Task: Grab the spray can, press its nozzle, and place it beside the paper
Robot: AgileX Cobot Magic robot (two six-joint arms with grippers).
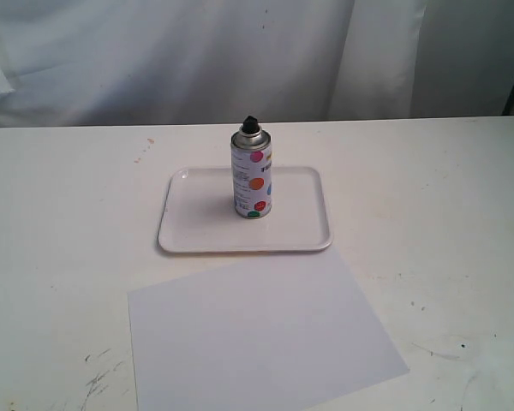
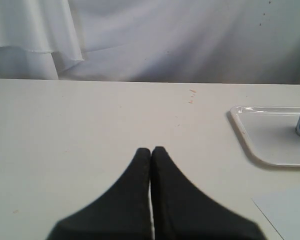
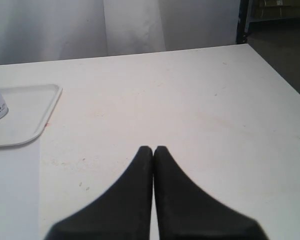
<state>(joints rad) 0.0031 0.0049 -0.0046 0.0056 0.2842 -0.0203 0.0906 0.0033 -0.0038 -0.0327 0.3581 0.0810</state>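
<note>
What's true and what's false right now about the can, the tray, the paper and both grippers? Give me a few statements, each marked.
1. The spray can stands upright on the tray. True.
2. The spray can rests on the paper. False: it stands on the tray, apart from the paper.
3. The left gripper is shut and holds nothing. True.
4. The right gripper grips the spray can. False: it is shut on nothing, over the table and away from the can.
5. The nozzle is missing. False: a black nozzle sits on top of the can.
</note>
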